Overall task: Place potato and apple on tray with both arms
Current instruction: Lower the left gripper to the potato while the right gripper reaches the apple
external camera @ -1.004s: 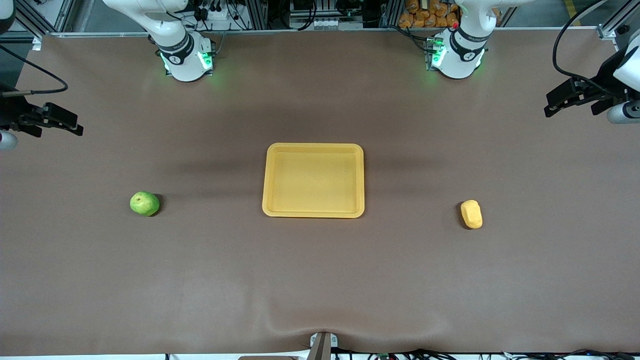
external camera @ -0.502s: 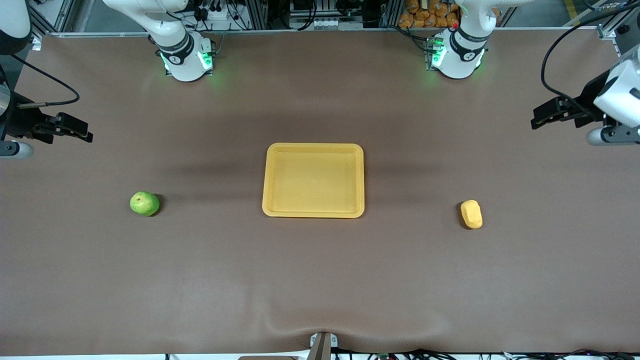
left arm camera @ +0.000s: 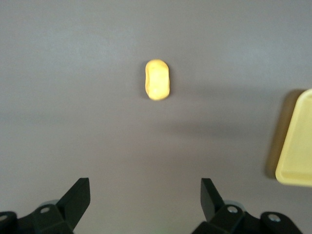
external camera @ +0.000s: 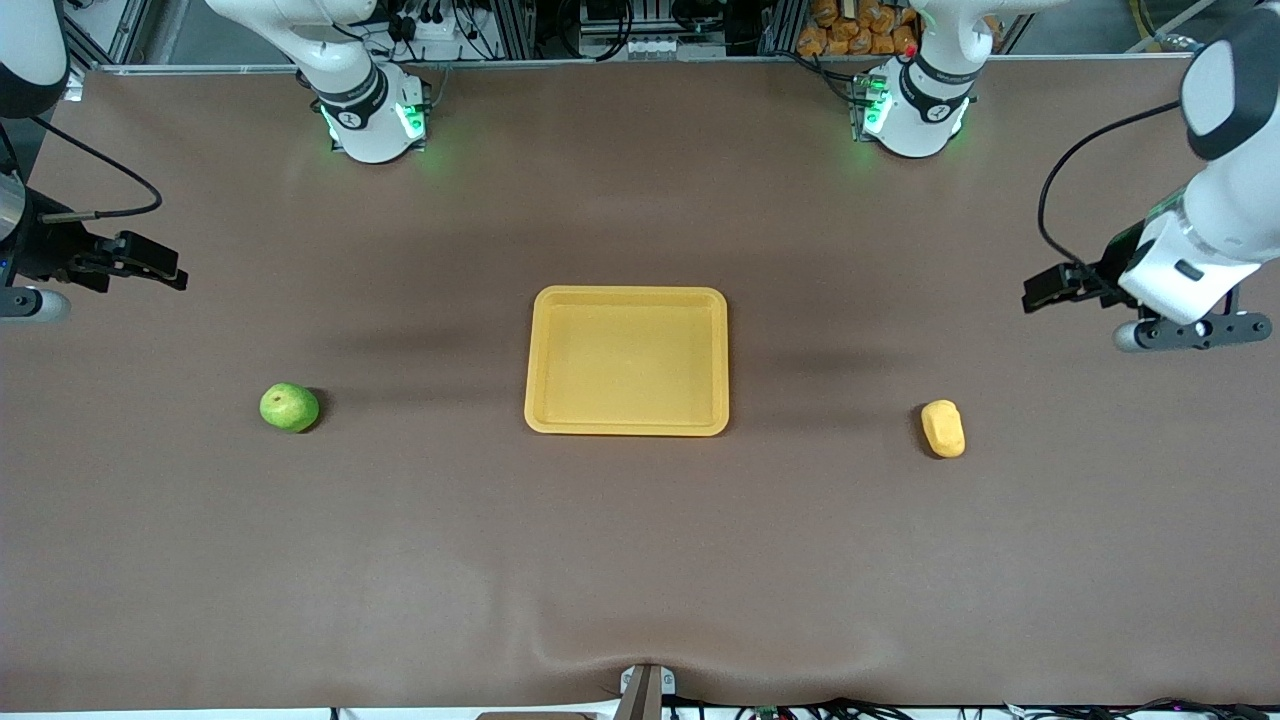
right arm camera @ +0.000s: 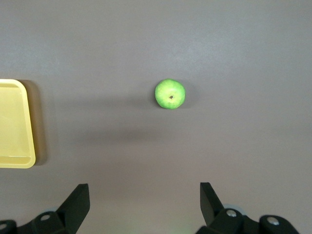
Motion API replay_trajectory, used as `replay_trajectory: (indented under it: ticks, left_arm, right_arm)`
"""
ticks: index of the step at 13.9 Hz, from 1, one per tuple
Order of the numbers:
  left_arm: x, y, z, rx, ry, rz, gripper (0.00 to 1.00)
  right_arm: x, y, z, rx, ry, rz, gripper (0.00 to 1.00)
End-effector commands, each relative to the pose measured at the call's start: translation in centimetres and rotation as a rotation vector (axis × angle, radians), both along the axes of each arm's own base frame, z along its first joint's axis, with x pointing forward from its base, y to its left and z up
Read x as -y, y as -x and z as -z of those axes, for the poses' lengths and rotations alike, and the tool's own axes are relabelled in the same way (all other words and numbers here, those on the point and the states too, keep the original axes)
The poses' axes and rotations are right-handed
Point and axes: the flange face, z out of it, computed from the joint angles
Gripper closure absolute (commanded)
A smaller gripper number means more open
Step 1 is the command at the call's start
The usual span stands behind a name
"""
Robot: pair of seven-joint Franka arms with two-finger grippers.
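Left gripper [external camera: 1045, 289] moved toward smooth oblong potato [external camera: 943, 428]

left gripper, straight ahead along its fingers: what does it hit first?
Probably the bare table. The left gripper is open and looks down at the table; the potato lies ahead of the fingers, not between them, though depth is unclear.

1. I've got the tray [external camera: 627, 360] at mid-table; call it my clock centre in the front view.
2. The apple [external camera: 290, 407] sits out at about 8 o'clock, toward the right arm's end, well apart from the tray.
3. The potato [external camera: 943, 428] lies at about 4 o'clock, toward the left arm's end, slightly nearer the front camera than the apple.
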Motion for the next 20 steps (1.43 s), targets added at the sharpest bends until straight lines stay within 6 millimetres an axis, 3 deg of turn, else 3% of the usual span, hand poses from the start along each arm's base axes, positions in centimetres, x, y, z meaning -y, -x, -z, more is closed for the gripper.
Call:
replay_trajectory:
  ticks: [1, 4, 10, 14, 20]
  left_arm:
    - [-0.7, 0.4, 3.4, 0.045, 0.003, -0.06, 0.0]
    - [-0.6, -0.7, 7.7, 0.059, 0.004, -0.149, 0.0]
    - [0.5, -3.1, 14.8, 0.093, -0.004, -0.289, 0.0]
    - [0.2, -4.4, 20.2, 0.109, 0.01, -0.294, 0.0]
    - [0.4, -5.0, 25.5, 0.112, 0.021, -0.291, 0.0]
  right_arm:
    - [0.3, 0.1, 0.6, 0.007, 0.001, 0.006, 0.0]
    - [0.3, -0.1, 0.9, 0.015, 0.002, 0.007, 0.0]
    - [1.1, -0.1, 5.0, 0.038, -0.002, -0.014, 0.0]
    - [1.7, -0.1, 8.8, 0.081, -0.018, -0.025, 0.0]
    - [1.4, -1.6, 16.4, 0.109, -0.011, -0.084, 0.0]
